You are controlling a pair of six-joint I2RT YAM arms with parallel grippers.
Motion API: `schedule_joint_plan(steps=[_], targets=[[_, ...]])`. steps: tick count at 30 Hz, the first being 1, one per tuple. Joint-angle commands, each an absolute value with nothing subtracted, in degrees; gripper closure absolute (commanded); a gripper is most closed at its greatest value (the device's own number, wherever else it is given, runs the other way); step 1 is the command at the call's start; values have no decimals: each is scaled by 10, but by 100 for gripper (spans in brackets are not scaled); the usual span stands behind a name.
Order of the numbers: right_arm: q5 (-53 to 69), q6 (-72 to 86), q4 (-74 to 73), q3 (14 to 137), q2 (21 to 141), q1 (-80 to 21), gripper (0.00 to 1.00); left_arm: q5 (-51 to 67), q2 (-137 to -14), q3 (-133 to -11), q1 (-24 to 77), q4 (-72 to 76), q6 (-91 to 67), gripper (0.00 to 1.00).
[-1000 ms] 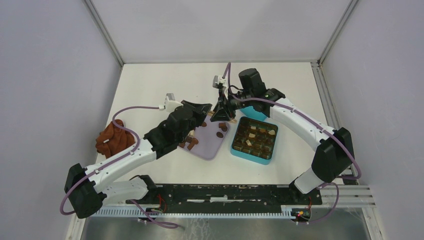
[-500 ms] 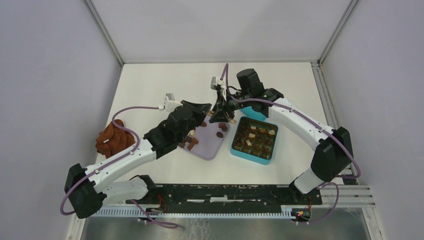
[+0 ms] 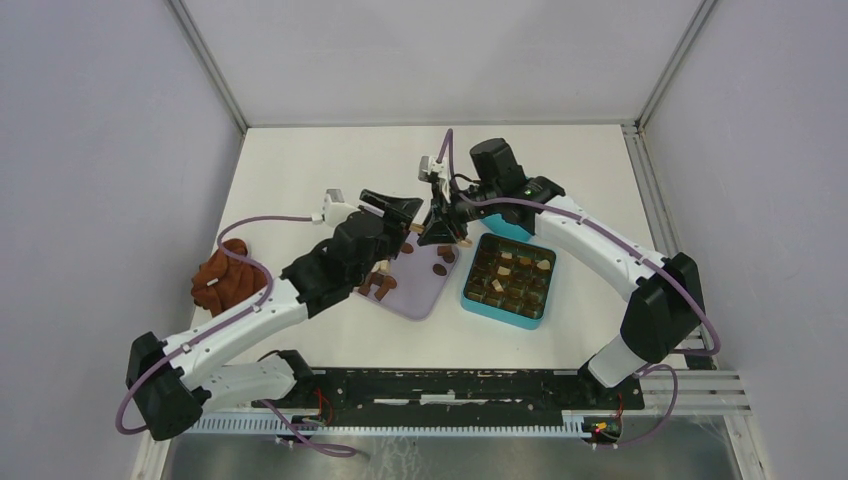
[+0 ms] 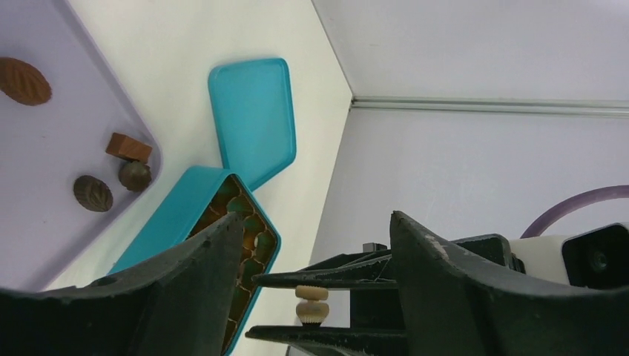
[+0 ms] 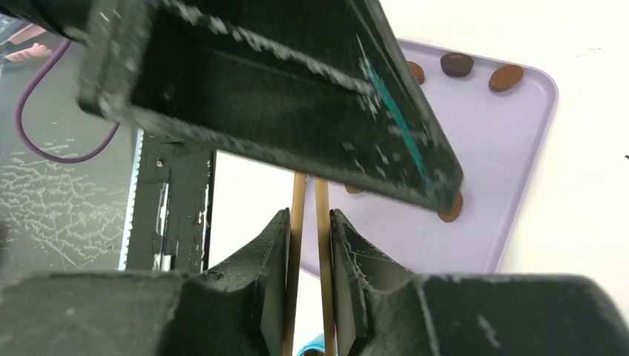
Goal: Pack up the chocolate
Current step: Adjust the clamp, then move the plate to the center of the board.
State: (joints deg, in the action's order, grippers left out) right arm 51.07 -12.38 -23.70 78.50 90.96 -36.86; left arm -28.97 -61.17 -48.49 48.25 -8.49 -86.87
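Several small brown chocolate pieces (image 3: pixel 440 268) lie on a lilac tray (image 3: pixel 415 295); the left wrist view shows some of them (image 4: pixel 93 193). A few more pieces sit in the teal box (image 3: pixel 508 281) to the tray's right. My right gripper (image 3: pixel 440 225) hangs over the tray's far edge, shut on a pair of tan wooden tongs (image 5: pixel 297 222); the tongs' ends (image 4: pixel 311 293) show between its black fingers. My left gripper (image 4: pixel 315 219) faces it, open, with nothing between its fingers. One left finger (image 5: pixel 297 111) crosses the right wrist view.
The teal lid (image 4: pixel 252 119) lies flat beyond the box. A rust-brown cloth lump (image 3: pixel 225 280) sits at the table's left edge. White walls close in the back and sides.
My left gripper's jaws have swung wide apart and now stand off the tongs. The right gripper has edged slightly left, still clamped on the tongs.
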Motion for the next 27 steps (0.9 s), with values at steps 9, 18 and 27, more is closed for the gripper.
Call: schedule_joint_plan(steps=[9, 18, 27], targets=[[441, -221, -293, 800, 901, -361, 66, -372, -533, -652, 481, -368, -595, 20], [363, -279, -319, 792, 910, -384, 56, -383, -529, -643, 474, -427, -571, 20], [255, -320, -364, 817, 953, -426, 55, -283, -537, -602, 366, -398, -519, 18]])
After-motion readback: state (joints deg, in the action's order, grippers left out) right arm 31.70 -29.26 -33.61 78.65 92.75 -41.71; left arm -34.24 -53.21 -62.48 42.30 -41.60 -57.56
